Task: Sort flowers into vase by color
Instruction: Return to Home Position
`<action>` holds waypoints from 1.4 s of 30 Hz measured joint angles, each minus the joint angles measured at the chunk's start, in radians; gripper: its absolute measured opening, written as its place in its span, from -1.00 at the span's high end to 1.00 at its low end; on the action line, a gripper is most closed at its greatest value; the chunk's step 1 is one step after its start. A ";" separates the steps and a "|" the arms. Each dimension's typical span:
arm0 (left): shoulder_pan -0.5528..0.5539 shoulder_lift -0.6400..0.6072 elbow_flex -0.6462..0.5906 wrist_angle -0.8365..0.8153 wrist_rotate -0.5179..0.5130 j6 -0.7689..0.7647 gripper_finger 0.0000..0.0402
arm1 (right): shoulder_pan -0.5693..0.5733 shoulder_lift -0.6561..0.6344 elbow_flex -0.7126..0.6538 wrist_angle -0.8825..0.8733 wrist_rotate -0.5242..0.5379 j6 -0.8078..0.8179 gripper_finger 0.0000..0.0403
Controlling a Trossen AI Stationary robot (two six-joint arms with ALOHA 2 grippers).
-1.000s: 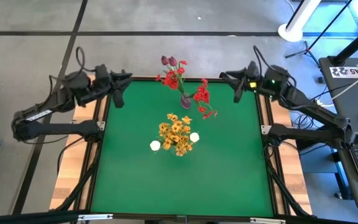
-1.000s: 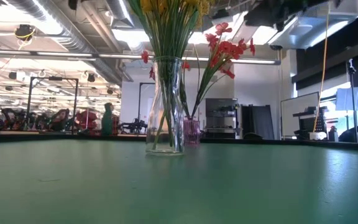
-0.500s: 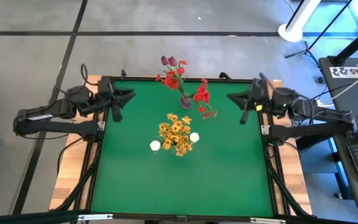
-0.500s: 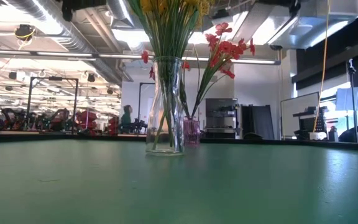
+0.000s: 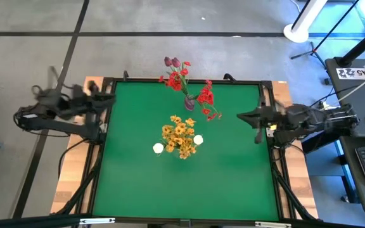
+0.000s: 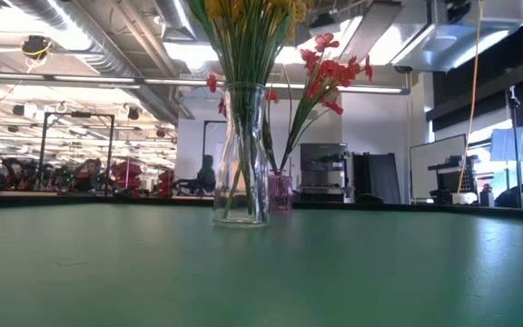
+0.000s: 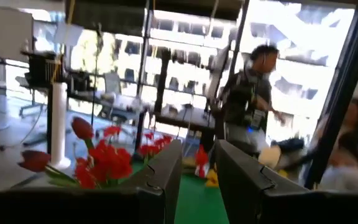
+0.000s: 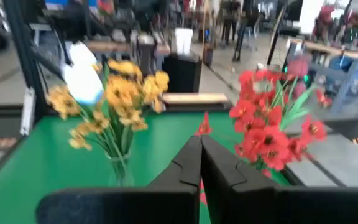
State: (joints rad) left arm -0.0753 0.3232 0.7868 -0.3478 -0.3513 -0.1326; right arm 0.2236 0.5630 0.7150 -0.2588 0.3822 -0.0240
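**A:** Both arms sit out at the sides. The left gripper (image 7: 199, 149) is off the table's left edge with its fingers parted and nothing between them. The right gripper (image 8: 201, 140) is at the right edge, fingers pressed together and empty.

**B:** So what could spoil it from here?

**A:** I'd watch the right side. The red flowers (image 5: 206, 98) fan out from the purple vase (image 6: 280, 193) towards that edge. A low sweep inward by that arm could snag a spray and tip the slim vase, which looks top-heavy to me. The left arm is well clear.

**B:** Where does everything stand?

**A:** The clear vase (image 6: 241, 154) is near the middle of the green table (image 5: 233, 183), holding the yellow flowers (image 5: 179, 136) and the white buds (image 5: 158, 148). The purple vase is behind it, near the far edge.

**B:** And which way do they point?

**A:** The stems run close to upright with the blossoms on top. The yellow bunch rises nearly straight. The reds splay, and the maroon tulips (image 5: 173, 62) lean out over the far edge.
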 joint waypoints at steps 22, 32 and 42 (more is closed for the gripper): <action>0.008 -0.167 -0.347 0.243 0.020 0.095 0.99 | 0.057 -0.484 -0.235 0.052 -0.179 -0.210 0.97; 0.037 -0.144 -0.386 0.266 0.035 0.084 1.00 | 0.057 -0.544 -0.272 0.040 -0.185 -0.219 0.99; 0.092 -0.144 -0.473 0.383 0.115 0.062 1.00 | 0.057 -0.542 -0.457 0.256 -0.184 -0.235 0.99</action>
State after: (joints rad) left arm 0.0168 0.1795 0.3134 0.0353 -0.2359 -0.0703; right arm 0.2810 0.0211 0.2578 -0.0029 0.1985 -0.2591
